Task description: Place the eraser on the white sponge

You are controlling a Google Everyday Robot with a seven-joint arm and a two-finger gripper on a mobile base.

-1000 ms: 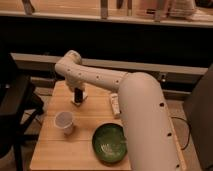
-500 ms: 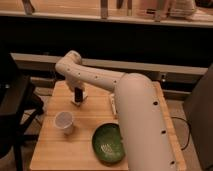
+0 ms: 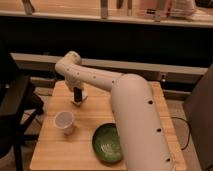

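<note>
My white arm reaches across the wooden table to its far left part. The dark gripper hangs straight down there, right over a small pale block, the white sponge, which lies flat on the table. The gripper's tip is still some way above the sponge. A dark shape at the tip may be the black eraser, but I cannot separate it from the gripper.
A white cup stands on the table in front of the gripper. A green bowl sits near the front edge, beside my arm. A black chair stands left of the table. A dark counter runs behind.
</note>
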